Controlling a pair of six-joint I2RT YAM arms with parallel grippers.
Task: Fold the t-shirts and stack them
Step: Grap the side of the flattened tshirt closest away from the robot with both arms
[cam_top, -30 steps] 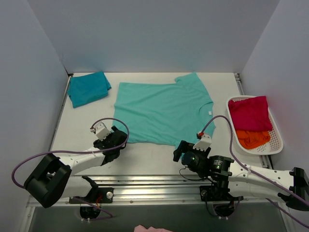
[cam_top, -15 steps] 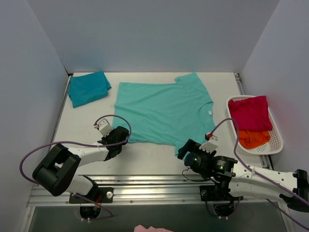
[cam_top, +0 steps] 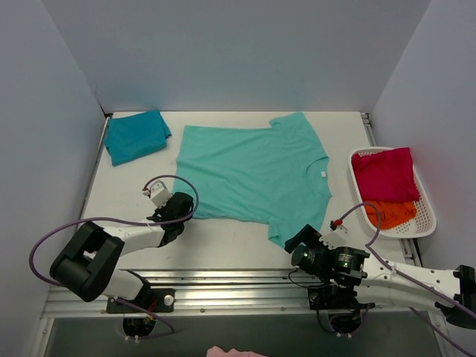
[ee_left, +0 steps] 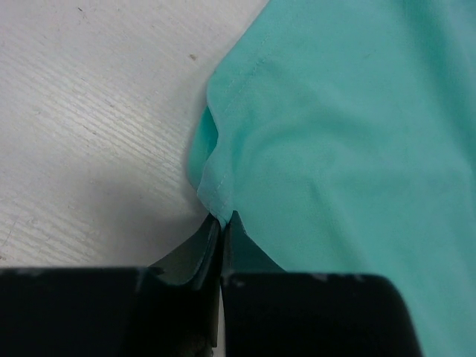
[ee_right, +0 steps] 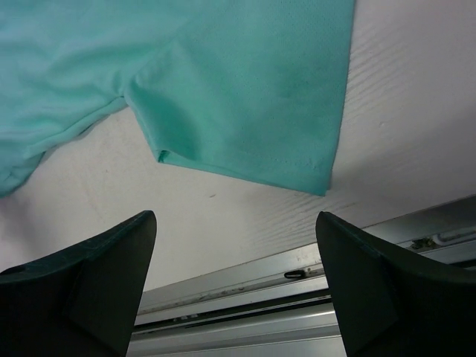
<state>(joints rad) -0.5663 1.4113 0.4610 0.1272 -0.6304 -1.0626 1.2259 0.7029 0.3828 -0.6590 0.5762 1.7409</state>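
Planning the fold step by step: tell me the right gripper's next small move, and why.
Probably ease the right gripper forward over the mint-green t-shirt's near sleeve and close. The left gripper is shut on the near hem corner, while the right one stands open, just short of the sleeve's edge.

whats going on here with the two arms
Two arms are working on the mint-green t-shirt spread flat on the table. The left claw is shut on its near-left hem corner. The right claw is open, just short of the near sleeve. The teal-blue t-shirt lies folded at the far-left corner; a basket on the right holds red and orange clothes.
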